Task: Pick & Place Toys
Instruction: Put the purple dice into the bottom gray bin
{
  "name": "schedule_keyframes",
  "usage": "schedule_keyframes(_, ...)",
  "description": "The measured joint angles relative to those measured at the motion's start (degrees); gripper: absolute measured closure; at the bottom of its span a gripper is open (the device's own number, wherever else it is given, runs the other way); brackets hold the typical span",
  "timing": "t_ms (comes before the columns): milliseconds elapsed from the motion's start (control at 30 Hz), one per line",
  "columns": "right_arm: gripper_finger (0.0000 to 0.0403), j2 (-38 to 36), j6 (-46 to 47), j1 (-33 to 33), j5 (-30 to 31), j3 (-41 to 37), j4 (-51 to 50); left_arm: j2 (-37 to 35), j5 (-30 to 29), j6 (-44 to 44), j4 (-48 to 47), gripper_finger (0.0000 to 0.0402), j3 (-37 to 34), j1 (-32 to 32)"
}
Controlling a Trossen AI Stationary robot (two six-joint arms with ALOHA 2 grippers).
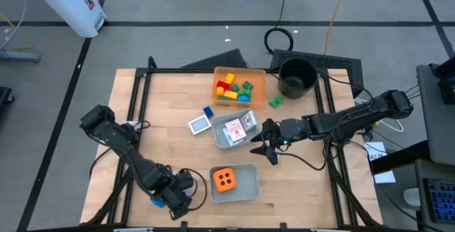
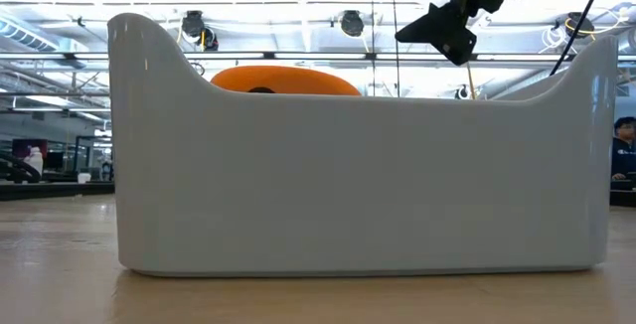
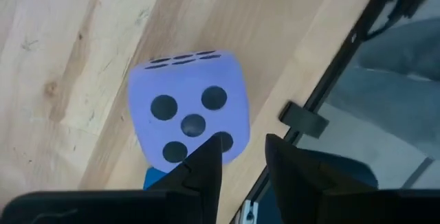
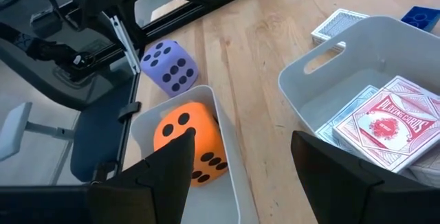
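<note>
Hovering empty, right pincer [image 4: 240,165] spread wide; left pincer [image 3: 240,159] slightly parted — beside purple die [image 3: 189,114].

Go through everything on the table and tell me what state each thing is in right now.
Orange die: inside the near grey tray.
Purple die: on the wood beside that tray.
Card packs: lying in the middle tray.
Right tool: open, empty.
Left tool: open, at the purple die.

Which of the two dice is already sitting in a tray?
The orange die, inside the grey tray near the table's front edge. The purple die sits on the bare wood beside that tray, by the left gripper.
</note>
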Motion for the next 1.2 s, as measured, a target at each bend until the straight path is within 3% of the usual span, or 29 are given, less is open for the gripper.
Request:
schedule_keyframes(200,0.0165,0.0,-1.24,0.0,-0.02,0.02,-0.04,0.0,0.01,-1.14,-0.26,0.0281,0.0,1.02)
schedule_keyframes(400,0.0165,0.0,-2.68,0.0,-0.02,0.02,-0.44,0.0,1.49,-0.81,-0.67,0.024,0.0,1.07)
schedule_keyframes(667,0.0165,0.0,-4.88,-0.13,-0.02,0.02,-0.5,0.0,2.12,-0.82,-0.72,0.0134,0.0,0.98)
schedule_keyframes(933,0.0165,0.0,-5.05,-2.33,-0.05,0.02,-0.48,0.0,-2.26,-1.02,-0.74,0.0011,0.0,0.83)
schedule_keyframes(1067,0.0165,0.0,-4.87,-3.47,-0.21,0.04,-0.46,0.0,-3.44,-2.0,-0.56,0.0018,-1.19,0.51)
schedule_keyframes(1200,0.0165,0.0,-4.88,-4.07,-0.26,0.04,-0.46,0.0,-0.92,-4.45,-0.05,0.0016,-4.46,-0.09)
